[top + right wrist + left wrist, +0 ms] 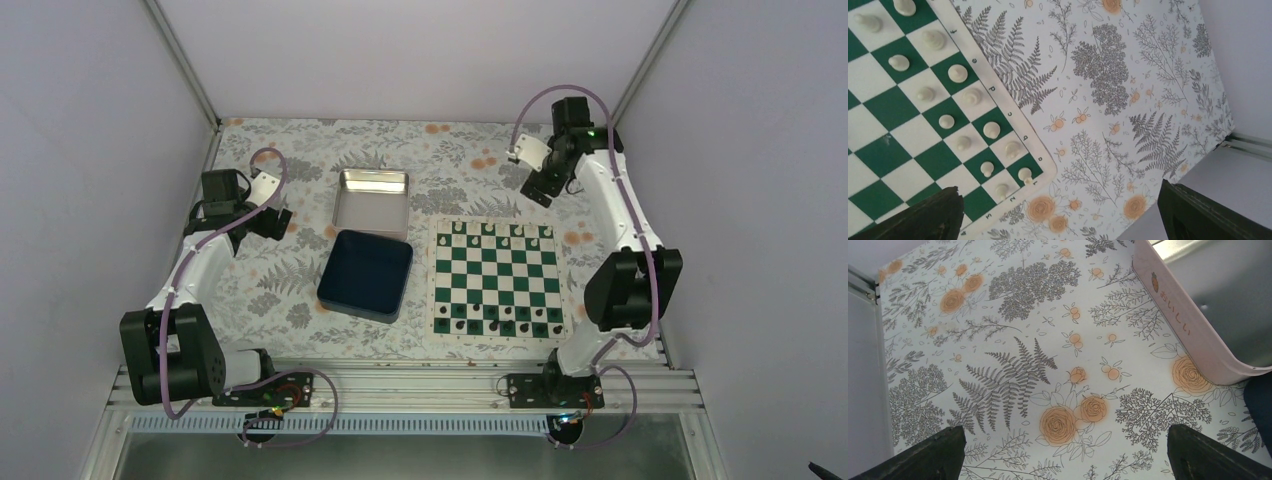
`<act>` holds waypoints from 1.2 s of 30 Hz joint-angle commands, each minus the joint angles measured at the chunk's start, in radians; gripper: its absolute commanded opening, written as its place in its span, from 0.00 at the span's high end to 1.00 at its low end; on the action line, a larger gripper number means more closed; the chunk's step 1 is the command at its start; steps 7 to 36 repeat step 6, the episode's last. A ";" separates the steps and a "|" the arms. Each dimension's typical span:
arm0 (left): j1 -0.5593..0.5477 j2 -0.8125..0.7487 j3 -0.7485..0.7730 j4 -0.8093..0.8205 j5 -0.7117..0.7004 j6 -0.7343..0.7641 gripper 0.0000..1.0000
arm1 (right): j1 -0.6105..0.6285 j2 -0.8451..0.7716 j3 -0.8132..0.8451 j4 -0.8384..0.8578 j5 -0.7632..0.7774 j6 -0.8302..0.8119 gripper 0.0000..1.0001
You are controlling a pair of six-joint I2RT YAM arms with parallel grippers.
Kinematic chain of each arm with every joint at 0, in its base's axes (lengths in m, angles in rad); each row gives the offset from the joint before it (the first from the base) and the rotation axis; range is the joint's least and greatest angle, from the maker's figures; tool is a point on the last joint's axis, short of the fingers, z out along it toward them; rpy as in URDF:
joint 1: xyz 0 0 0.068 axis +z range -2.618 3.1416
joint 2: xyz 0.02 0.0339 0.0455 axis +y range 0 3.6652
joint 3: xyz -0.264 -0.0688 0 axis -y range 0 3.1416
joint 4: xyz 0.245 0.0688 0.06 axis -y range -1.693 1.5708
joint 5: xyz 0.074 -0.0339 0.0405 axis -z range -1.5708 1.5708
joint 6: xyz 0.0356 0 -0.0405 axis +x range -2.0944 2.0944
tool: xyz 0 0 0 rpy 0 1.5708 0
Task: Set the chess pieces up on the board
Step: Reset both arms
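On the right of the floral counter (290, 290), white chess pieces (957, 73) stand in two rows along the far edge of the board (495, 275), black pieces (497, 320) along its near edge. Jaws of the left arm (195, 265), beside the metal tin (373, 175), and the right arm (622, 210), past the board's far corner, gape apart, empty.

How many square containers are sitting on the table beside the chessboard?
2. A shiny metal tin lies left of the board, toward the far side; a dark blue tray sits right against it, on its near side. No others seem hidden.
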 commanded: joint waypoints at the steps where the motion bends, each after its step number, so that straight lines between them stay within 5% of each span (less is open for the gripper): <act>1: 0.006 -0.013 0.024 0.014 0.018 0.001 0.00 | -0.013 -0.023 -0.053 0.103 -0.041 0.070 0.00; 36: 0.006 -0.013 0.018 0.016 0.010 0.003 0.00 | -0.016 -0.025 -0.051 0.127 -0.028 0.075 0.00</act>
